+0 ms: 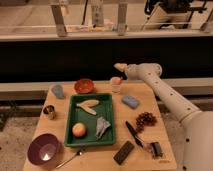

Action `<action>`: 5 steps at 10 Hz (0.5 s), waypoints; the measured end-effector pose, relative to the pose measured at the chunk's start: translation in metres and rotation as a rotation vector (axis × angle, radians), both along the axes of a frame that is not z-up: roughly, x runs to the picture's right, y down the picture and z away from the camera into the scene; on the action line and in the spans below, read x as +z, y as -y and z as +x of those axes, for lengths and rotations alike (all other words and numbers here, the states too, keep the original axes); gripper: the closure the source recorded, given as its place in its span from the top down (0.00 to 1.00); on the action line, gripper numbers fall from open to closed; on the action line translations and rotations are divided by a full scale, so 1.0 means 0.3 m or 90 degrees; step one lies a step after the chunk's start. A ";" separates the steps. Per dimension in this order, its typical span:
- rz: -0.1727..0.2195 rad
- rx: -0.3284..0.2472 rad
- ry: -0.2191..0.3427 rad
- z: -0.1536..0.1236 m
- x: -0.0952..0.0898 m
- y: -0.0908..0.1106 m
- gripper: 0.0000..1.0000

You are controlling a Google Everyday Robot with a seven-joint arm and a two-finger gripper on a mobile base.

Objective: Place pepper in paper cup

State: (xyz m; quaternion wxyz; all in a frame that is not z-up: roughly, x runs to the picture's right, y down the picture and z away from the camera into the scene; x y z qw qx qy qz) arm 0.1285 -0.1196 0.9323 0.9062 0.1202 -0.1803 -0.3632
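Note:
The paper cup (116,87) is small and pale and stands at the table's back edge, right of the orange bowl. A small red-orange pepper (116,80) shows at the cup's mouth and sits in it. My gripper (120,66) hangs just above the cup, a little apart from the pepper. The white arm reaches in from the right.
A green tray (112,107) holds a round yellow-red fruit (79,130), pale slices (88,105) and a grey piece (102,126). Around it are an orange bowl (84,86), a metal tin (49,111), a purple bowl (44,149), a spoon (70,159), a blue sponge (130,101), grapes (145,120) and a black block (124,152).

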 end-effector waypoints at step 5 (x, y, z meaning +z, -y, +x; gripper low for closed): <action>0.001 0.000 0.000 -0.004 0.001 0.001 0.80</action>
